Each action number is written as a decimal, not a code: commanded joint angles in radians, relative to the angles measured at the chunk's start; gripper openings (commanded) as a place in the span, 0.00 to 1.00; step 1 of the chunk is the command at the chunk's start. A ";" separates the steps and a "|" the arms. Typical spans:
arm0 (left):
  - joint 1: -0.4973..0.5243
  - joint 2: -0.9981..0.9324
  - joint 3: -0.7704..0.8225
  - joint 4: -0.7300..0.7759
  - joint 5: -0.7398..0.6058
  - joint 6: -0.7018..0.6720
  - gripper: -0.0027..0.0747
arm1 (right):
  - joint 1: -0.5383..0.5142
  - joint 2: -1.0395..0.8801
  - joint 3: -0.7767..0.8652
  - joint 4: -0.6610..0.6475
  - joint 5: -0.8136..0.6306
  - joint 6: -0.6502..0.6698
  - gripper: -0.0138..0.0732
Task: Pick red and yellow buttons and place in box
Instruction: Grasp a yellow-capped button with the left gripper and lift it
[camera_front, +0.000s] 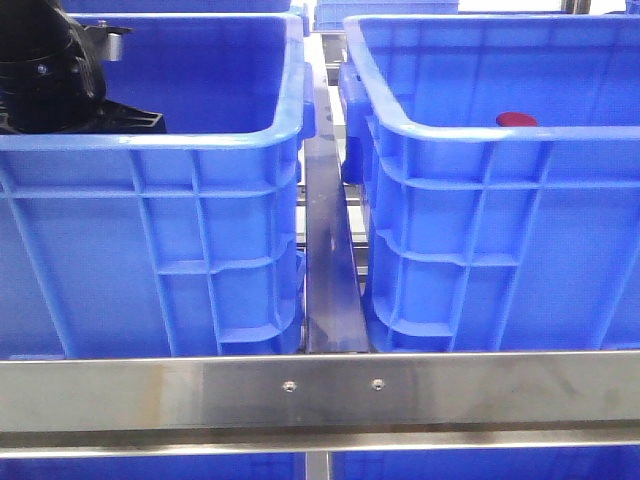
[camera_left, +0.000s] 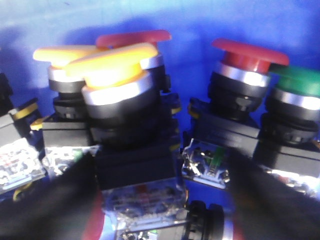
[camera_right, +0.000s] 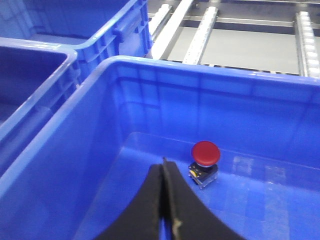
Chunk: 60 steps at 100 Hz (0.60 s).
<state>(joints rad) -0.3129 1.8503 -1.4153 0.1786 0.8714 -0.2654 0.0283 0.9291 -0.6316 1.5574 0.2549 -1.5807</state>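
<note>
Over the left crate (camera_front: 150, 200) we pick: left jaws spread around a yellow button (camera_left: 117, 75); close next. Right jaws shut, empty.

Steel rack rails (camera_front: 320, 390), perhaps roller tracks (camera_right: 305, 42) behind.

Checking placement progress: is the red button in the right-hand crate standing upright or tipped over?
Upright. The right wrist view shows the red button cap-up on its contact block, alone on the floor of the blue crate. The shut right pincer hovers nearby.

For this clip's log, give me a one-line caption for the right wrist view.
Right gripper, fingers together and empty, poised above the blue crate near a lone red button on its floor.
</note>
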 joint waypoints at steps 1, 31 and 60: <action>0.001 -0.046 -0.032 0.008 -0.033 -0.012 0.39 | -0.004 -0.017 -0.026 0.015 0.027 -0.012 0.08; 0.001 -0.079 -0.032 0.006 -0.029 -0.012 0.23 | -0.004 -0.017 -0.026 0.015 0.028 -0.012 0.08; -0.054 -0.259 -0.032 -0.080 -0.049 0.139 0.23 | -0.004 -0.017 -0.026 0.015 0.028 -0.012 0.08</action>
<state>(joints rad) -0.3334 1.6936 -1.4153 0.1461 0.8711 -0.1968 0.0283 0.9291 -0.6316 1.5574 0.2678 -1.5807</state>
